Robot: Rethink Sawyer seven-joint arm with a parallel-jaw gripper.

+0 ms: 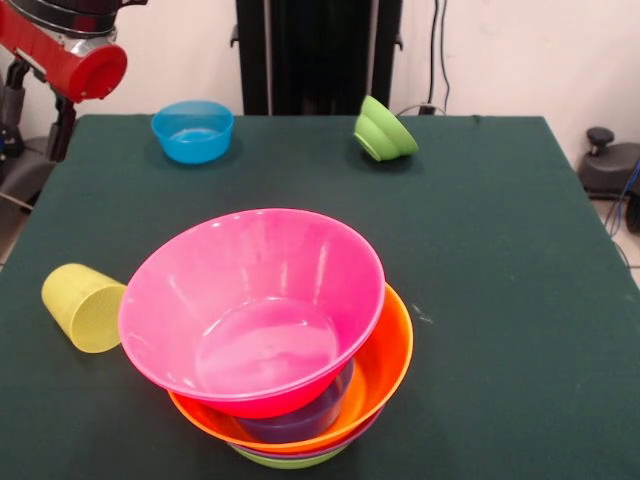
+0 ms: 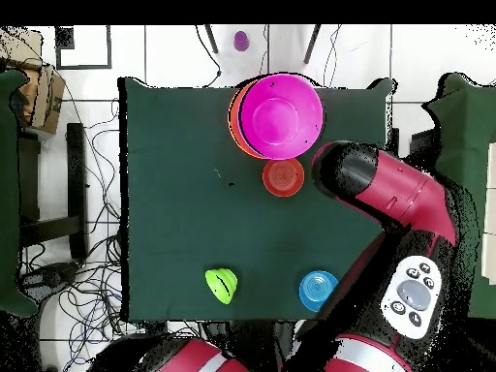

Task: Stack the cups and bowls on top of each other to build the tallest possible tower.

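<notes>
At the near edge of the dark green surface (image 1: 500, 260), front view, the tower (image 1: 290, 400) stands as a nested pile of 4 visible bowls: a big pink bowl (image 1: 250, 300) sits uppermost and tilted toward the left, a wide orange bowl (image 1: 392, 360) lies under it, a purple bowl (image 1: 305, 418) shows inside the orange one, and a lime green rim (image 1: 290, 461) is lowest. Left of the tower, close to the pink rim, the yellow cup (image 1: 85, 306) lies on its side with its open mouth toward the camera. At the far left, 1 small blue bowl (image 1: 193, 131) stands upright; far and right of centre, a 2nd lime green bowl (image 1: 384, 129) is tipped on its side, well apart from the tower. A red link of the arm (image 1: 70, 55) crosses the upper left corner. From overhead, the arm reaches over the surface and its dark end, the gripper (image 2: 335, 169), hangs just beside the tower (image 2: 276, 116); the fingers are open. A small red-orange bowl (image 2: 283, 177) sits upright between that end and the tower, and does not show in the front view. The cup cannot be made out from overhead.
</notes>
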